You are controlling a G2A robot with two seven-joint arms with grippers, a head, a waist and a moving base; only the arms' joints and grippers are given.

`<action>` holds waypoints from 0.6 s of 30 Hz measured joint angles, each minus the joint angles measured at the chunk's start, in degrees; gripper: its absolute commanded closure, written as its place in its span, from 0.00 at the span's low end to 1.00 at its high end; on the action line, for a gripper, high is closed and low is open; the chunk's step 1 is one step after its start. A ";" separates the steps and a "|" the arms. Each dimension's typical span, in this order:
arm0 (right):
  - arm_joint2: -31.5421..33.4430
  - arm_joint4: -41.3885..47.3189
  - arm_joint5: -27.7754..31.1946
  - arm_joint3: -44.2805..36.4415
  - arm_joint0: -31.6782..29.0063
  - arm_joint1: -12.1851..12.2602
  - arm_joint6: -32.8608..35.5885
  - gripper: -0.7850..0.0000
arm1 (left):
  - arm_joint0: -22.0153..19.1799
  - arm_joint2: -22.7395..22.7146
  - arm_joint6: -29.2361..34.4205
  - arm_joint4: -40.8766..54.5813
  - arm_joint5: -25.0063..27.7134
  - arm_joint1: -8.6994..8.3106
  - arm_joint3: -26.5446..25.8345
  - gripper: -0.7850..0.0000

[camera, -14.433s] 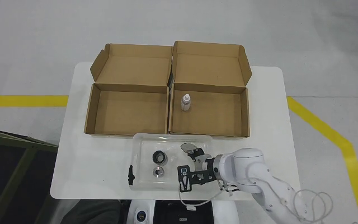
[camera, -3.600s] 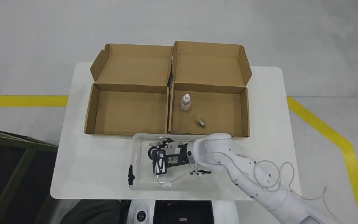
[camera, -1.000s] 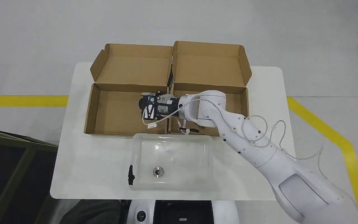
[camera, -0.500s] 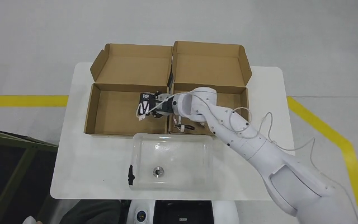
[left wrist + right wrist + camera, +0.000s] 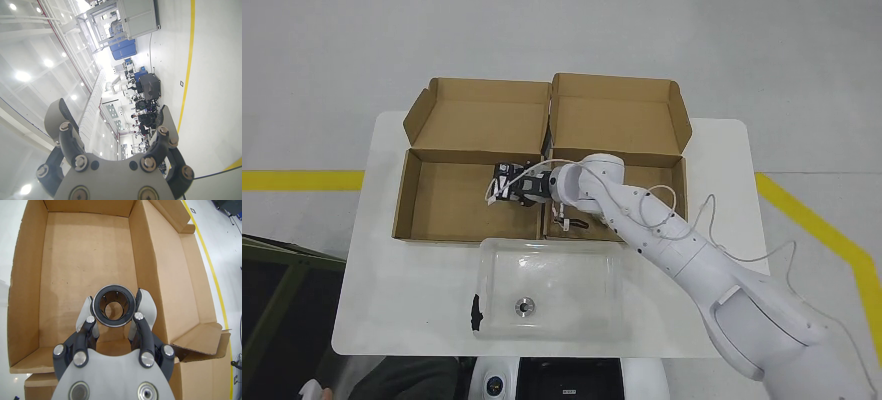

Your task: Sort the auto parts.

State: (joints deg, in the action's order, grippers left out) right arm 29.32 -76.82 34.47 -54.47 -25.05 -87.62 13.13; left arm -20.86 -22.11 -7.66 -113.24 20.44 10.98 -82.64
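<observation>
Nearest me, a small round metal part [image 5: 527, 306] lies in the clear tray [image 5: 582, 290] at the table's [image 5: 392, 300] near edge, beyond it my right claw [image 5: 115, 299] is clamped on a black cylindrical bearing [image 5: 130, 312] above the right half of the left cardboard box [image 5: 442, 200], and my left claw [image 5: 113, 106] gapes empty.

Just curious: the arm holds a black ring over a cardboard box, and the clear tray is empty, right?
Not empty: the top view shows one small round metal part in the clear tray. The right gripper does hold the black ring over a cardboard box.
</observation>
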 measured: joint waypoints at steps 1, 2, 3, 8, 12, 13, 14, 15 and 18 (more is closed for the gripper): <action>-0.02 -0.22 -0.05 0.21 0.03 -0.11 0.14 0.67 | 0.00 0.00 0.00 0.00 0.00 0.00 0.00 0.00; -0.03 -0.38 -0.08 0.40 0.03 -0.23 0.21 0.66 | 0.00 0.00 0.00 0.00 0.00 0.00 0.00 0.00; -0.06 -0.62 -0.07 0.65 0.04 -0.37 0.33 0.63 | 0.00 0.00 0.00 0.00 0.00 0.00 0.00 0.00; 0.07 -1.38 -0.03 1.30 0.00 -0.85 0.68 0.00 | 0.00 0.00 0.00 0.00 0.00 0.00 0.00 0.00; 0.47 -2.95 -0.47 0.15 0.00 -0.97 0.69 0.00 | 0.00 0.00 0.00 0.00 0.00 0.00 0.00 0.00; 0.69 -3.28 -0.49 -0.41 -0.01 -0.92 0.55 0.00 | 0.00 0.00 0.00 0.00 0.00 0.00 0.00 0.00; 0.93 -3.64 -0.46 -1.07 -0.02 -0.85 0.43 0.00 | 0.00 0.00 0.00 0.00 0.00 0.00 0.00 0.00; 1.32 -3.97 -0.28 -2.10 -0.09 -0.72 0.28 0.00 | 0.00 0.00 0.00 0.00 0.00 0.00 0.00 0.00; 2.43 -4.45 0.82 -5.29 -0.68 -0.26 0.29 0.00 | 0.00 0.00 0.00 0.00 0.00 0.00 0.00 0.00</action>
State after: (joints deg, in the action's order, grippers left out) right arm 31.75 -81.27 35.29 -59.76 -25.73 -87.88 13.42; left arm -20.86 -22.11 -7.66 -113.24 20.44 10.98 -82.64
